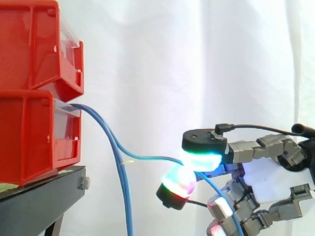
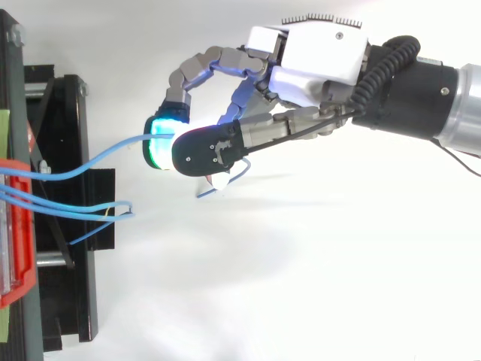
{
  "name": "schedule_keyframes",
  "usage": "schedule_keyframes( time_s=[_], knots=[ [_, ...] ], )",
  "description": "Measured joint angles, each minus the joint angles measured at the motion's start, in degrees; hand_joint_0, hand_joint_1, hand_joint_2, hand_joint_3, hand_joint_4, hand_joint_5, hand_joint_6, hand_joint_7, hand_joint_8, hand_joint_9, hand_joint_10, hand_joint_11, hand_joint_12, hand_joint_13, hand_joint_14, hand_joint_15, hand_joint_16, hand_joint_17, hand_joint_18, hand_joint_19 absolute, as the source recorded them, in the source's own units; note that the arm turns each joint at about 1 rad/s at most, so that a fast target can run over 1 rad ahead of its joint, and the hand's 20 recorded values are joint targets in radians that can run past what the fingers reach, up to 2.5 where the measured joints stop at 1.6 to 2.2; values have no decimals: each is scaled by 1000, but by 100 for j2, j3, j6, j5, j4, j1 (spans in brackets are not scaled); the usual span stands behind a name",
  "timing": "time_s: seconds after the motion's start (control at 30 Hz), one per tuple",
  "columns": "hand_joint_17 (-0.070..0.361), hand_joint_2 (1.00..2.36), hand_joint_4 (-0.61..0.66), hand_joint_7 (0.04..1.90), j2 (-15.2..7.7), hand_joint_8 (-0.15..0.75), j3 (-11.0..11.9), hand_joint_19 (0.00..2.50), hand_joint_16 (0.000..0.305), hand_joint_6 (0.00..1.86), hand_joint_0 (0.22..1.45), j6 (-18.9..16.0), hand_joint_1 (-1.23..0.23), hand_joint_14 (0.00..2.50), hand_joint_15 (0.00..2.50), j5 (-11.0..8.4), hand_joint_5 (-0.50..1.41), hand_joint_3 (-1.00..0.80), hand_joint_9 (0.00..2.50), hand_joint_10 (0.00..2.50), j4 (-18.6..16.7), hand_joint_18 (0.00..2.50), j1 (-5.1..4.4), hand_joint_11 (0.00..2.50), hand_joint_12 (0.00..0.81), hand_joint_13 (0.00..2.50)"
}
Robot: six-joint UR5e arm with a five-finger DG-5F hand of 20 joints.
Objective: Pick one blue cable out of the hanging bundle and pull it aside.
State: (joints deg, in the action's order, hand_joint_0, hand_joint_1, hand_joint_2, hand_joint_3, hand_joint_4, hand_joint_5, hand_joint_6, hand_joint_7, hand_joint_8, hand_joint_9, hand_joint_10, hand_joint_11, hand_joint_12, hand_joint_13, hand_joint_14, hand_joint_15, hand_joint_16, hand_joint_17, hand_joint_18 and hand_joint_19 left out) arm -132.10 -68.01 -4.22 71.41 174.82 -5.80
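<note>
Several thin blue cables come out of the lower red bin [image 1: 29,137]. Most of the bundle [image 1: 123,191] hangs straight down past the stand; from above it is a low loop [image 2: 83,207]. One blue cable [image 1: 147,158] [image 2: 98,154] runs apart from the rest, stretched rightward to my hand [image 1: 268,179] [image 2: 308,49]. The hand is right of the bins, and its glowing green fingertip [image 2: 159,139] and thumb pinch that cable. The cable's free part [image 1: 221,201] trails down past the palm.
Two red bins are stacked at the left, the upper one [image 1: 34,44] above the cables' bin, on a black stand [image 1: 34,201] [image 2: 75,286]. A white curtain hangs behind, and white floor lies under the hand.
</note>
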Motion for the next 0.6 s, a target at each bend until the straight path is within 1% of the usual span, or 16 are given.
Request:
schedule_keyframes(
  time_s=[0.6],
  knots=[
    [139,1320,-265,984,0,281,-7,376,62,901,518,1,-810,20,585,-16,-38,-28,1264,18,-18,916,0,637,337,1027]
  ],
)
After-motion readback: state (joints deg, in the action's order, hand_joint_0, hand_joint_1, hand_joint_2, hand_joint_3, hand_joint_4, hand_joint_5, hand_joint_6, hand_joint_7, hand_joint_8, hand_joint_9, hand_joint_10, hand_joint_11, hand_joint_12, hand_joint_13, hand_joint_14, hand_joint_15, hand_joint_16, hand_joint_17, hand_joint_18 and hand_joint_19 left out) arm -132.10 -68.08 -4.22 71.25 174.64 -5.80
